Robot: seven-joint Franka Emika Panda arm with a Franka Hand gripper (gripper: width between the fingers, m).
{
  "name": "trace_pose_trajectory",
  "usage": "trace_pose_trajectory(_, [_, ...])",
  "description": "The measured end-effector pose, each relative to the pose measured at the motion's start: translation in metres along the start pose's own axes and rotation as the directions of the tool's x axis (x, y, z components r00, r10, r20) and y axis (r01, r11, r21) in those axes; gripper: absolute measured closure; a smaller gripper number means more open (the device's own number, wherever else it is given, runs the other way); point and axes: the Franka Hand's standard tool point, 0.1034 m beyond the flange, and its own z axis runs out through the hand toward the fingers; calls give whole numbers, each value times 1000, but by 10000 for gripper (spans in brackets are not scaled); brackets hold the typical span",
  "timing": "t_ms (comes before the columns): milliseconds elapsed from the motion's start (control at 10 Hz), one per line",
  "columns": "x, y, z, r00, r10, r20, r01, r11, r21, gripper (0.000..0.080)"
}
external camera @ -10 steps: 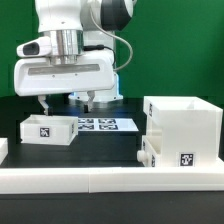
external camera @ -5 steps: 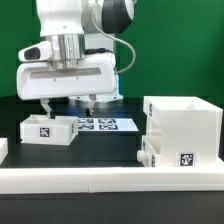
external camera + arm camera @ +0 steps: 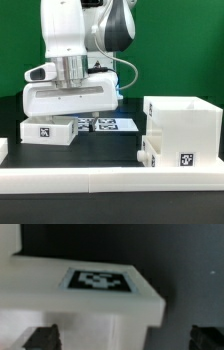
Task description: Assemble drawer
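Observation:
A low white tray [image 3: 45,131] with a square tag stands at the exterior view's left. My gripper [image 3: 62,118] is low over its far right part, and one finger shows just past the tray's right end while the other is hidden behind the tray. In the wrist view the tray's tagged wall [image 3: 60,308] crosses the left and middle of the picture, and my gripper [image 3: 124,339] is open with one dark finger [image 3: 40,337] on each side of the wall's corner. The tall hollow casing [image 3: 185,125] stands at the exterior view's right, with a second tray [image 3: 149,151] sticking out of its left side.
The marker board [image 3: 110,124] lies on the black table behind the tray, partly hidden by the hand. A long low white rail [image 3: 90,178] runs along the front. A green wall stands behind the arm.
My gripper has come down and slightly toward the exterior view's right, from above the tray to around its wall. The tray and the casing have not moved.

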Motion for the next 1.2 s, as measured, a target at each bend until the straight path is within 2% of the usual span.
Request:
trace_pose_trajectory(300, [-6, 0, 3, 1000, -18, -11, 17, 1000, -8, 150])
trace_pose_trajectory(400, [-7, 1, 3, 1000, -25, -9, 25, 1000, -8, 259])
trace_pose_trajectory(500, [-8, 0, 3, 1000, -26, -8, 26, 1000, -7, 402])
trace_pose_trajectory(600, [-9, 0, 3, 1000, -26, -7, 26, 1000, -7, 402])
trace_pose_trajectory(700, [-9, 0, 3, 1000, -27, -7, 27, 1000, -7, 583])
trace_pose_trajectory(800, [-8, 0, 3, 1000, -30, -7, 30, 1000, -7, 583])
trace_pose_trajectory(900, [-7, 0, 3, 999, -32, -10, 32, 999, -8, 748])
trace_pose_trajectory(1200, [-4, -4, 0, 999, -42, -15, 42, 999, -9, 755])
